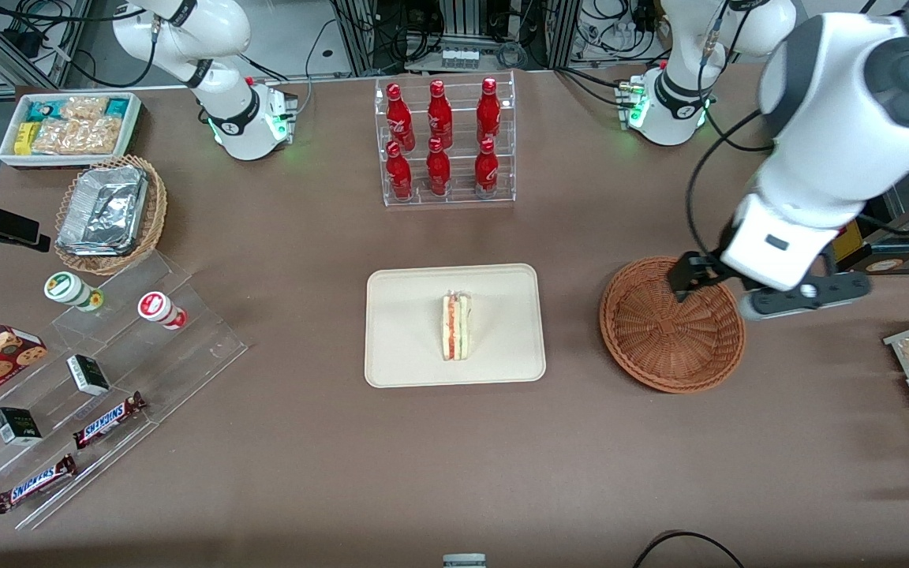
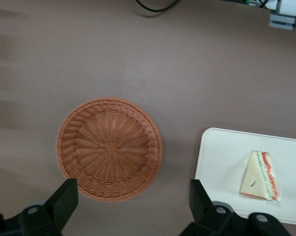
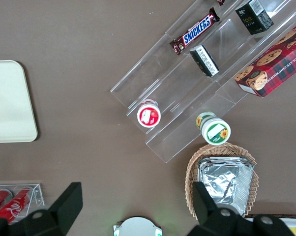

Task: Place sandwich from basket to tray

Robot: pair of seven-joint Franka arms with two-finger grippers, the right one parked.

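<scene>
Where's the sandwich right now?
The sandwich lies on the tray, mid-table in the front view, nearer the camera than the bottle rack. The basket is empty; the open gripper hovers above its rim.

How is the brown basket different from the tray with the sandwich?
The basket is round, reddish-brown and woven; the tray is a flat, cream rectangle with rounded corners. The basket holds nothing, while the tray carries the sandwich. The open gripper hangs above the basket's rim, not above the tray. Both sit side by side on the brown table.
</scene>
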